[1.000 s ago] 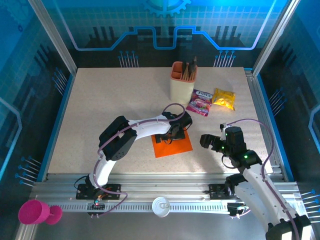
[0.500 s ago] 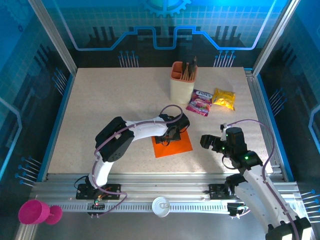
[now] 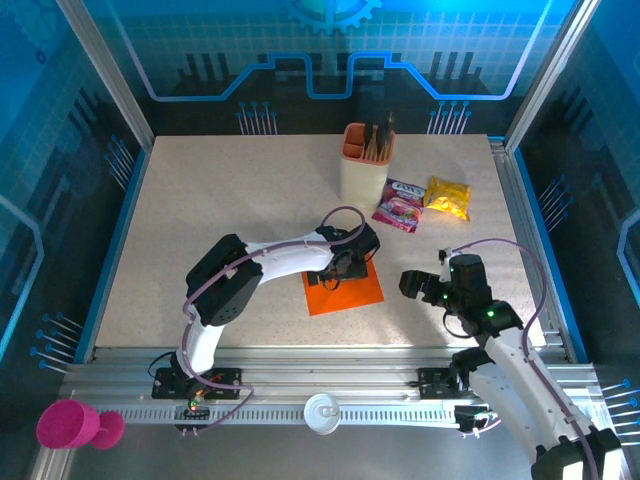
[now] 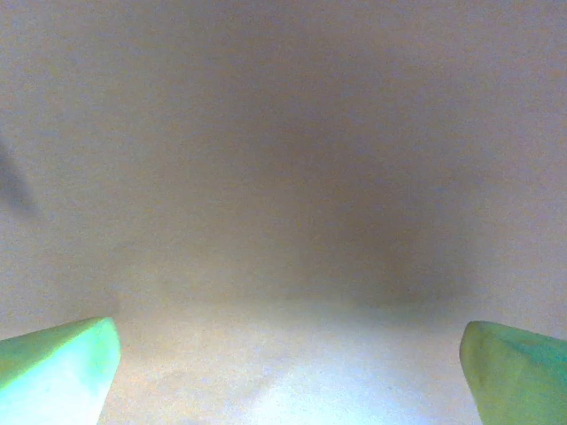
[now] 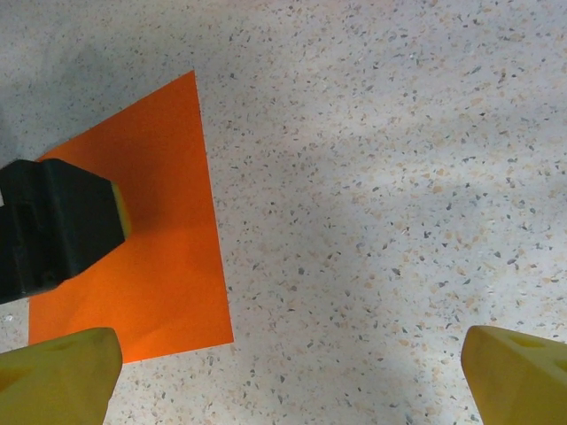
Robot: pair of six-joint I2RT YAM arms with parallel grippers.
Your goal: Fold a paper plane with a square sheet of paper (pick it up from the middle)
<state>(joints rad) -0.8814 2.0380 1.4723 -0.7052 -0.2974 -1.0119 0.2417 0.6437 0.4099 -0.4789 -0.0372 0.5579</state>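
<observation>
The left end effector [image 3: 338, 276] sits low over the square sheet of paper [image 3: 350, 292], on its far half. Its two green fingers [image 4: 53, 376] are wide apart, and I see nothing pinched between them. The close picture from this wrist is too blurry to show if they touch the paper. The sheet lies flat on the tabletop [image 3: 220, 200], not yet folded, right under this end effector.

To do this step well, I think the fingers should press down softly near the middle of the sheet. Then they should come together slowly, so the thin paper bunches into a little hump they can pinch. Pushing too hard could slide it or tear it.

The left arm bends at the elbow and reaches out long to its right, with the wrist tipped down at the paper.

The right end effector [image 3: 412, 284] hangs above bare tabletop, with the sheet off to its left and a gap between them. Its yellow fingers [image 5: 53, 376] are wide apart and hold nothing. The right arm bends up from its base and points down at the tabletop.
</observation>
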